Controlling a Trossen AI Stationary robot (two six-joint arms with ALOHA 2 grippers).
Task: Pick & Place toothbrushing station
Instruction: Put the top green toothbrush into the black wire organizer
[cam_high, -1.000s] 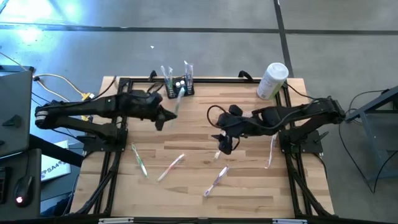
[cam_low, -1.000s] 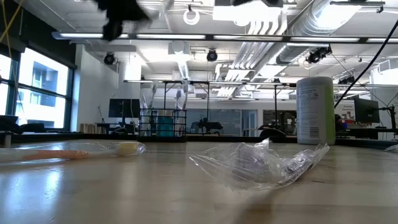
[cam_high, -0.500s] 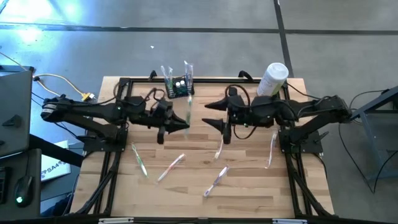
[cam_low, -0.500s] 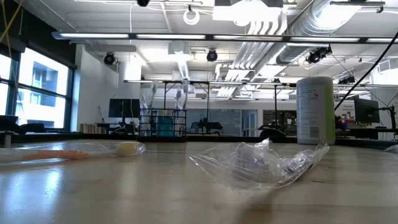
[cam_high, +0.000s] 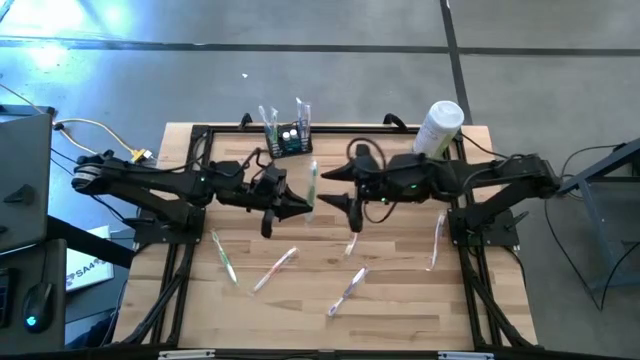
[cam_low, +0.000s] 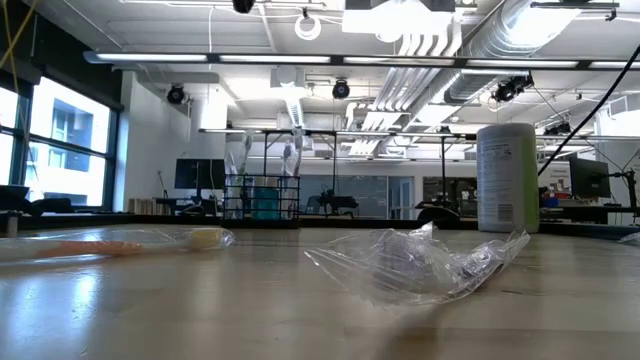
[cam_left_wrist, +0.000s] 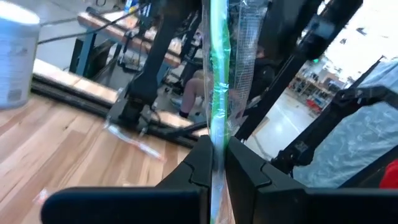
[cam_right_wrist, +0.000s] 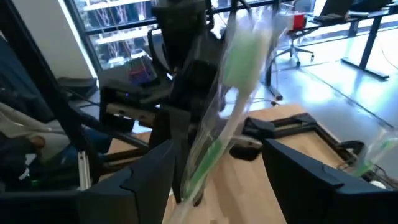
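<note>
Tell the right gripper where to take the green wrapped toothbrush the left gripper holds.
Grip the free upper end of the green toothbrush in clear wrap, above the shut left gripper. It stands roughly upright, so the open right gripper could probably close from the side, fingers either side of the handle.

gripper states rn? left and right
Left gripper: closed, holding a green wrapped toothbrush.
Right gripper: open just short of that toothbrush, not gripping yet.
</note>
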